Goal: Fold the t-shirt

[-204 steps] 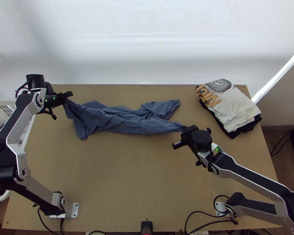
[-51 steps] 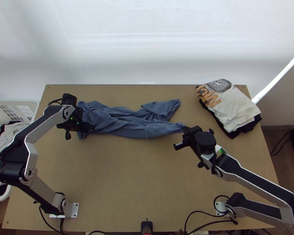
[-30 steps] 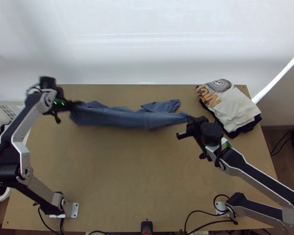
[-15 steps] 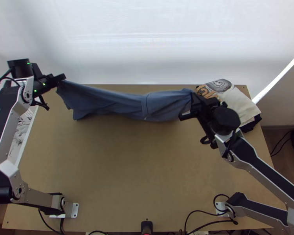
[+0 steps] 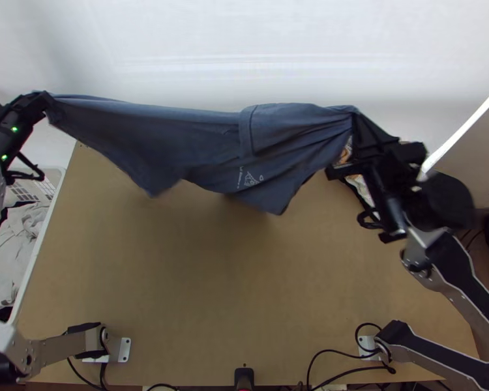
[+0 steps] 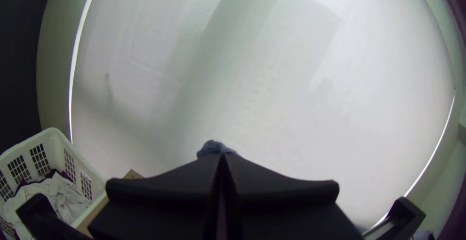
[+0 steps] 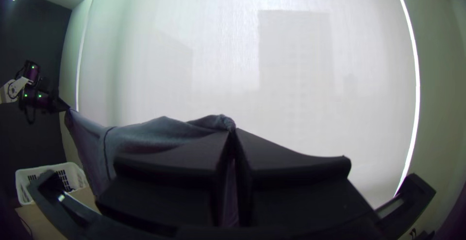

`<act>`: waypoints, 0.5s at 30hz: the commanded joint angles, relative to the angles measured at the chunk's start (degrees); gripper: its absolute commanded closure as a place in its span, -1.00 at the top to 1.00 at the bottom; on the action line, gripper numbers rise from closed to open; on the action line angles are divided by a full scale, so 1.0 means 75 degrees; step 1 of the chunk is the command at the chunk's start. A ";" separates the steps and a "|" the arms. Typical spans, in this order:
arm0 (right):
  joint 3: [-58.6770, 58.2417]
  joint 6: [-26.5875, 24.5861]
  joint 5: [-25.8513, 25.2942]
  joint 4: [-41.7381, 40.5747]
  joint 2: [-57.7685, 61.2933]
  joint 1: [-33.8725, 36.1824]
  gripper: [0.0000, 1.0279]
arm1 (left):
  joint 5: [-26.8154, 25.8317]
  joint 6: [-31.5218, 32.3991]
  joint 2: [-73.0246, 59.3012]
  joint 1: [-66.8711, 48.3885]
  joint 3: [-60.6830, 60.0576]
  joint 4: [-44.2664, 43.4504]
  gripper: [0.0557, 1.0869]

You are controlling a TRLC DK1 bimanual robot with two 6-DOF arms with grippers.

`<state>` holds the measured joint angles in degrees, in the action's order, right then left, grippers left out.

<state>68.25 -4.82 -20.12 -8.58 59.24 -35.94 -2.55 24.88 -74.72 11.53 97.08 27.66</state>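
My left gripper, at the upper left of the top view, is shut on one end of the blue t-shirt. Held up at the upper right, my right gripper is shut on the opposite end. Between them the shirt hangs stretched above the table's far part, its lower edge uneven and a small white print facing up. In the left wrist view a bit of blue cloth pokes out past the left gripper. The shirt runs from the right gripper across to the other arm in the right wrist view.
A white basket holding light and dark clothes stands beside the table's left edge. Partly behind the right gripper lies a light garment at the table's far right. The wooden table shows bare in front of the shirt.
Both grippers have risen and moved apart, the left toward the left edge, the right toward the right. The shirt, bunched on the table before, has been lifted and pulled wide between them.
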 commanded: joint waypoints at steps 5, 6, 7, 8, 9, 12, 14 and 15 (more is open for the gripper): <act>-0.0018 -0.0225 -0.0106 0.0054 -0.1126 -0.0165 -0.94 | 0.0023 0.0268 0.0869 0.0279 0.0099 0.0039 -0.92; -0.0053 -0.0225 -0.0106 0.0066 -0.1208 -0.0188 -0.94 | 0.0023 0.0303 0.0927 0.0314 0.0088 0.0027 -0.92; -0.0088 -0.0236 -0.0095 0.0066 -0.1278 -0.0211 -0.94 | 0.0011 0.0385 0.0962 0.0373 0.0088 0.0015 -0.92; -0.0111 -0.0236 -0.0106 0.0077 -0.1313 -0.0223 -0.94 | 0.0011 0.0397 0.0986 0.0373 0.0076 0.0027 -0.92; -0.0170 -0.0236 -0.0095 0.0089 -0.1348 -0.0235 -0.94 | 0.0011 0.0409 0.0998 0.0373 0.0017 0.0027 -0.92; -0.0416 -0.0248 -0.0106 0.0148 -0.1407 -0.0247 -0.94 | 0.0000 0.0409 0.0998 0.0338 -0.0358 0.0003 -0.92; -0.0639 -0.0201 -0.0118 0.0148 -0.1395 -0.0258 -0.94 | 0.0000 0.0409 0.0974 0.0256 -0.0709 0.0015 -0.92; -0.0744 -0.0143 -0.0118 0.0159 -0.1407 -0.0258 -0.94 | 0.0000 0.0409 0.0974 0.0256 -0.0920 -0.0020 -0.92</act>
<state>65.23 -5.23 -19.97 -6.90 49.69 -37.82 -3.42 26.61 -67.18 13.23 94.32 28.10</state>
